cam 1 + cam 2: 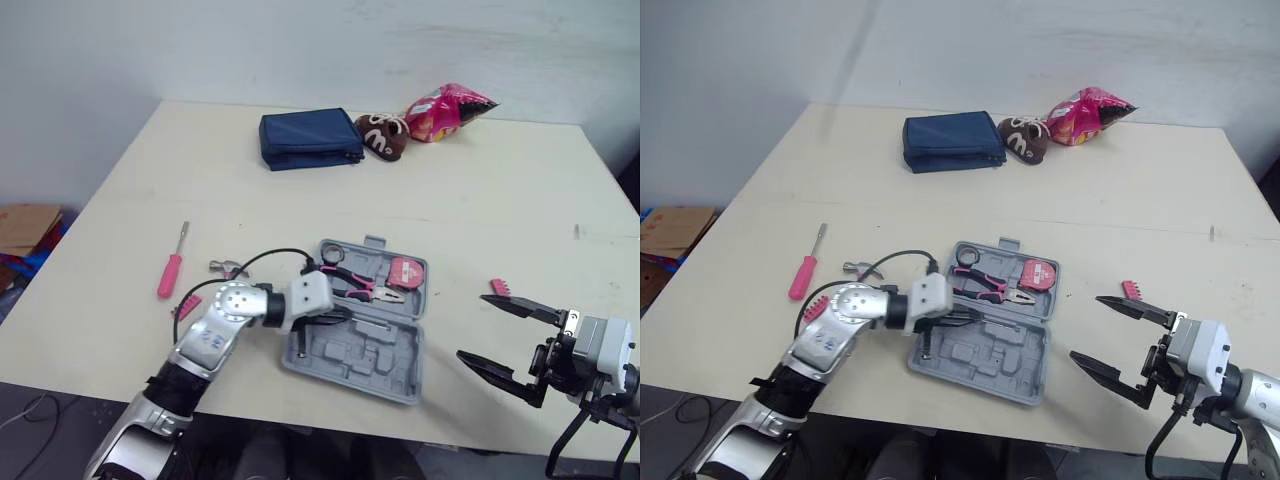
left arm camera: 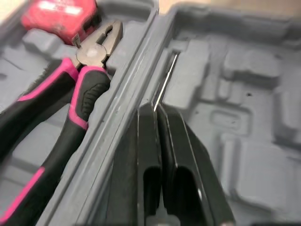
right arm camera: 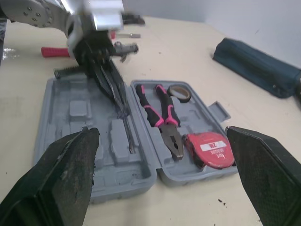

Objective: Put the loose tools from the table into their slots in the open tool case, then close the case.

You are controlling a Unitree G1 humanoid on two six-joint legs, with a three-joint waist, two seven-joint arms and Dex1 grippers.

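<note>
The grey tool case (image 1: 360, 360) lies open near the table's front edge. Its far half holds pink-handled pliers (image 1: 365, 288), a red tape measure (image 1: 405, 272) and a tape roll (image 1: 332, 252). My left gripper (image 1: 335, 318) is low over the case's near half, shut on a thin metal rod (image 2: 167, 75) whose tip reaches into the moulded slots. A pink screwdriver (image 1: 171, 272), a hammer and a pink bit holder (image 1: 187, 305) lie left of the case. Another pink bit holder (image 1: 500, 288) lies to its right. My right gripper (image 1: 472, 327) hangs open beside it, holding nothing.
At the back of the table sit a navy pouch (image 1: 310, 138), a brown plush toy (image 1: 382, 135) and a pink snack bag (image 1: 445, 112). A cardboard box (image 1: 25, 225) stands on the floor to the left.
</note>
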